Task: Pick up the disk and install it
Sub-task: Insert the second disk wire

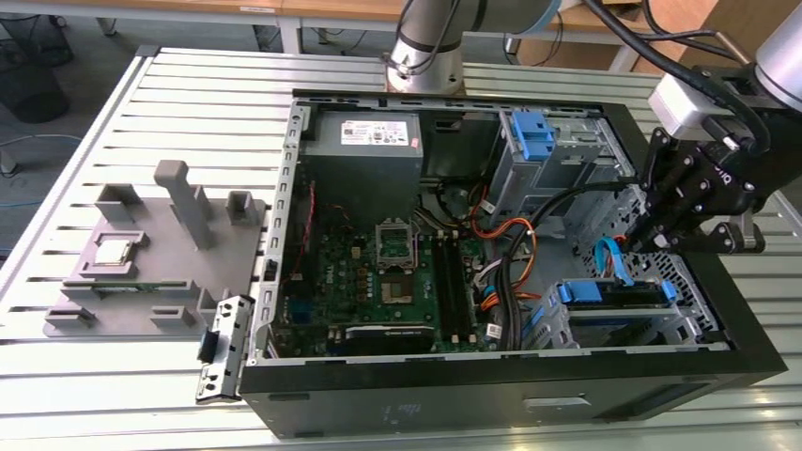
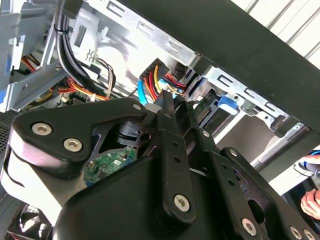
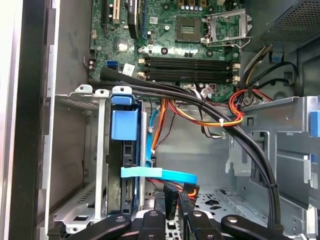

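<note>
The disk (image 1: pixel 610 293) sits in the drive cage (image 1: pixel 683 324) in the computer case (image 1: pixel 501 376), in the corner at the exterior view's right, its blue carrier rail showing along the top edge; in the first wrist view it stands on edge in the metal bay with its blue tab (image 3: pixel 124 125) facing the camera. The gripper (image 1: pixel 641 242) hangs just above and beside it, over the cage, and in the first wrist view (image 3: pixel 172 202) its fingertips are nearly closed with nothing between them, a dark cable connector (image 3: pixel 171 191) lying beyond. Red, orange and yellow wires (image 3: pixel 210 117) and a black cable bundle (image 3: pixel 175 91) cross behind, in front of the green motherboard (image 3: pixel 185 40). A grey power supply (image 1: pixel 366 141) sits at the case's far corner — well apart.
</note>
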`<act>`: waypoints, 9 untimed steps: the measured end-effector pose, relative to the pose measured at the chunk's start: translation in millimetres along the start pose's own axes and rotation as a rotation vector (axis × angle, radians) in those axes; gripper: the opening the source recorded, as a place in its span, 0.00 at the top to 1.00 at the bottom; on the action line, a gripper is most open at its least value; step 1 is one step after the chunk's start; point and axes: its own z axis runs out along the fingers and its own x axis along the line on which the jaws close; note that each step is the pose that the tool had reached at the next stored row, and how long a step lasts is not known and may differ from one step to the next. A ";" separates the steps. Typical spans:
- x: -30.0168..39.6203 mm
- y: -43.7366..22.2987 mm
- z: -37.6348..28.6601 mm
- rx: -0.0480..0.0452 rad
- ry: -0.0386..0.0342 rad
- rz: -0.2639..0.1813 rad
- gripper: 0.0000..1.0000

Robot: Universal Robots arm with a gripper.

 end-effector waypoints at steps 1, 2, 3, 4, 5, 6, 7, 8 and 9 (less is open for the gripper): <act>1.3 -0.8 0.0 -0.0001 -0.0001 0.000 0.76; 2.6 -1.8 -0.1 -0.0002 -0.0001 0.000 0.76; 4.0 -2.9 -0.2 -0.0005 -0.0002 0.000 0.76; 5.5 -4.0 -0.3 -0.0007 -0.0002 0.000 0.76; 7.2 -4.8 -0.4 -0.0009 -0.0002 0.000 0.76; 8.9 -5.5 -0.5 -0.0009 -0.0003 0.000 0.76; 10.6 -6.0 -0.7 -0.0010 -0.0004 0.000 0.76; 12.5 -6.4 -0.8 -0.0011 -0.0009 0.000 0.76; 14.5 -6.6 -0.8 -0.0011 -0.0014 0.000 0.76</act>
